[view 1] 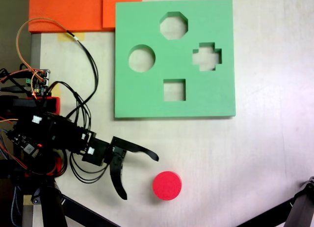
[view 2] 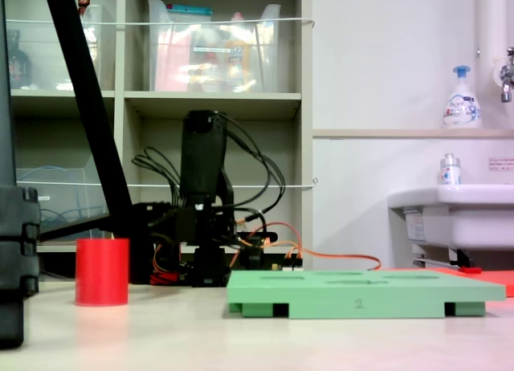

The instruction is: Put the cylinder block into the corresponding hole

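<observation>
On the pale table [view 1: 255, 153], the red cylinder [view 1: 167, 185] stands upright at lower centre, just right of the gripper [view 1: 140, 178], whose jaws are spread wide and empty.

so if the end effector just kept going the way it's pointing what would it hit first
Probably the cylinder block. In a fixed view the open end effector points right and slightly down toward it, apart from it, with bare table beyond. Height is unclear.

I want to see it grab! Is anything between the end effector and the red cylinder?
No. Bare table separates the open end effector from the cylinder block, seen in a fixed view from above.
</observation>
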